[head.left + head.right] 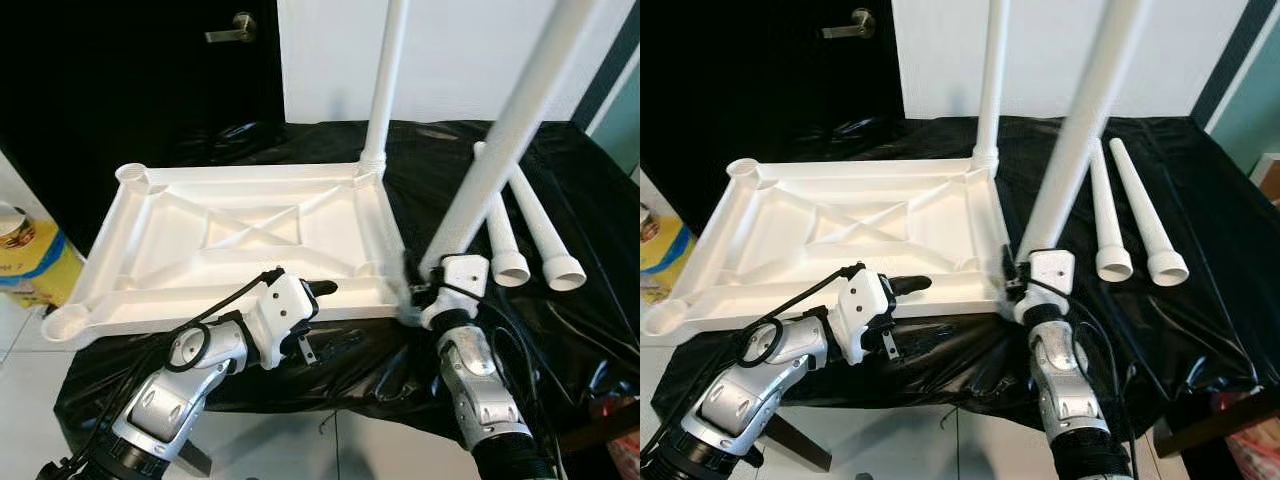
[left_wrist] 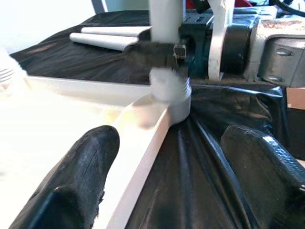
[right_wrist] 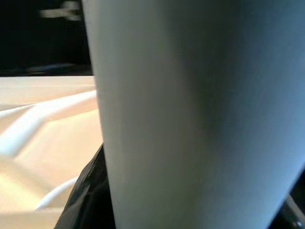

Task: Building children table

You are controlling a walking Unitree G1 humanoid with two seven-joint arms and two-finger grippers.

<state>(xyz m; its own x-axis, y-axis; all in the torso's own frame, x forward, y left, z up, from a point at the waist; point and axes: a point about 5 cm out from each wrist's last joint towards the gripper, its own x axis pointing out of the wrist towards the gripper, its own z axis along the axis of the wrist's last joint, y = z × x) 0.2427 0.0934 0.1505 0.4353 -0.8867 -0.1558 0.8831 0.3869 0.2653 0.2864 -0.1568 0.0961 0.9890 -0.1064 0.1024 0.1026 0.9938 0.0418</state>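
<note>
A white plastic tabletop (image 1: pixel 180 250) lies upside down on a black-covered surface. One white leg (image 1: pixel 385 80) stands upright in its far right corner. My right gripper (image 1: pixel 425 290) is shut on a second leg (image 1: pixel 510 130), which tilts up to the right with its lower end at the near right corner socket (image 2: pixel 171 95). My left gripper (image 1: pixel 318 318) is open at the tabletop's front rim, one finger (image 2: pixel 71 191) over the panel and the other outside it above the black cover. The right wrist view is taken up by the held leg (image 3: pixel 190 114).
Two loose legs (image 1: pixel 505 230) lie side by side on the black cover (image 1: pixel 580 200) to the right. The left corner sockets (image 1: pixel 65 322) hold no legs. A yellow container (image 1: pixel 25 255) stands at the left, and a dark door with a handle (image 1: pixel 232 28) is behind.
</note>
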